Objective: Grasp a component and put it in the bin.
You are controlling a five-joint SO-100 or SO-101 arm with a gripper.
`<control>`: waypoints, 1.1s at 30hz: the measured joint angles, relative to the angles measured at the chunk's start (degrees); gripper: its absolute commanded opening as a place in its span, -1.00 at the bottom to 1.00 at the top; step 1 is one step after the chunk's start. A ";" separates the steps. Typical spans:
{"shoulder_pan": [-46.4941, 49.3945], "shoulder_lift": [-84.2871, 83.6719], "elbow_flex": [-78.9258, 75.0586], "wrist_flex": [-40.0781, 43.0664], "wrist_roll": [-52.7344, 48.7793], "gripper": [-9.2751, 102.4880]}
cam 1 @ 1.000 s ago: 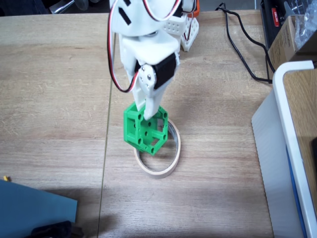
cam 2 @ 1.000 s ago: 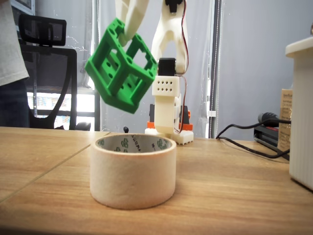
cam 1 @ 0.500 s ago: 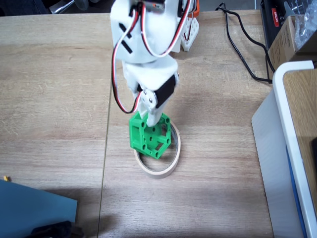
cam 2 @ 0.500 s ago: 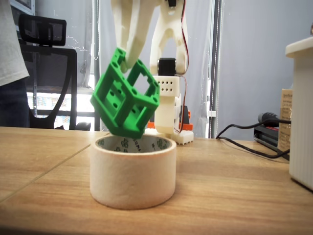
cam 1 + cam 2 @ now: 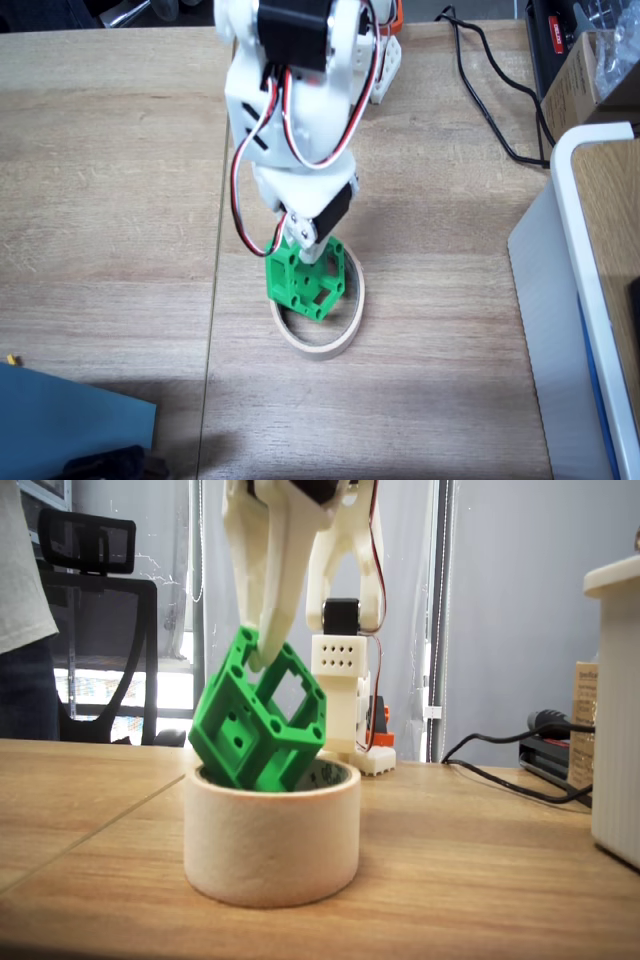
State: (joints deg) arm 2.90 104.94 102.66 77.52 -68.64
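The bright green lattice component hangs tilted, its lower corner dipped inside the beige tape roll that stands on the wooden table. My white gripper comes down from above and is shut on the component's upper edge. In the low fixed view the part's bottom is hidden behind the roll's near wall. Whether it touches the table inside the ring cannot be told.
A large white-rimmed tray stands at the right. Black cables run across the back right. A blue sheet lies at the front left corner. The arm's base stands behind the roll.
The gripper has come down with the green component, from hanging above the roll to having its lower corner inside the ring.
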 measured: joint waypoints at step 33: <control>-0.09 -2.99 0.00 0.00 0.00 -0.57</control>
State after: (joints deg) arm 2.81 101.95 102.66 77.52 -68.64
